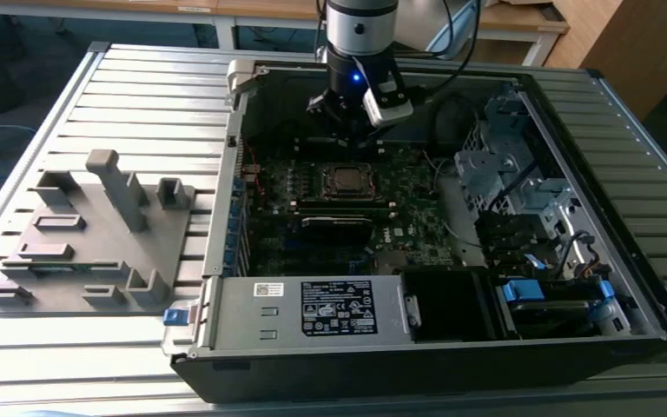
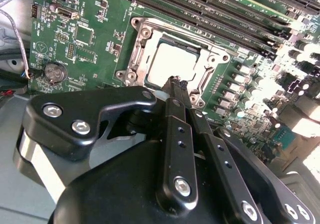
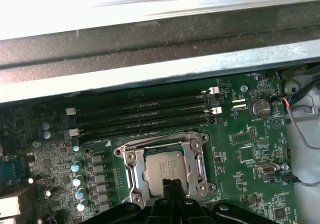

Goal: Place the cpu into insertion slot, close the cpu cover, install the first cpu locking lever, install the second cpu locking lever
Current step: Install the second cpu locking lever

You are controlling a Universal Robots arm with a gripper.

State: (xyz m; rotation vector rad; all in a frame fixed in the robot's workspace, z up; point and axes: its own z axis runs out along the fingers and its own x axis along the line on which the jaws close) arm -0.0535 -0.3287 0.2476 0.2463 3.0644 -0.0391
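Observation:
The cpu (image 3: 165,165) lies flat in the insertion slot (image 1: 322,181) on the green board, its silver top showing in both wrist views (image 2: 172,66). The cpu cover (image 3: 131,166) is down, its silver frame (image 2: 142,46) lying around the chip. A thin lever rod (image 3: 165,135) runs along the socket's edge next to the memory slots. My gripper (image 2: 176,82) hangs just above the socket's near edge with its black fingers (image 3: 172,185) pressed together and nothing between them. In the exterior view the gripper (image 1: 349,130) is inside the open case, above the far side of the socket.
Long black memory slots (image 3: 145,111) run beside the socket. The case wall (image 3: 160,68) stands just beyond them. A coin battery (image 3: 260,106) and cables (image 3: 300,129) are to one side. A drive cage (image 1: 507,165) is on the exterior view's right, a grey fixture (image 1: 90,234) outside on its left.

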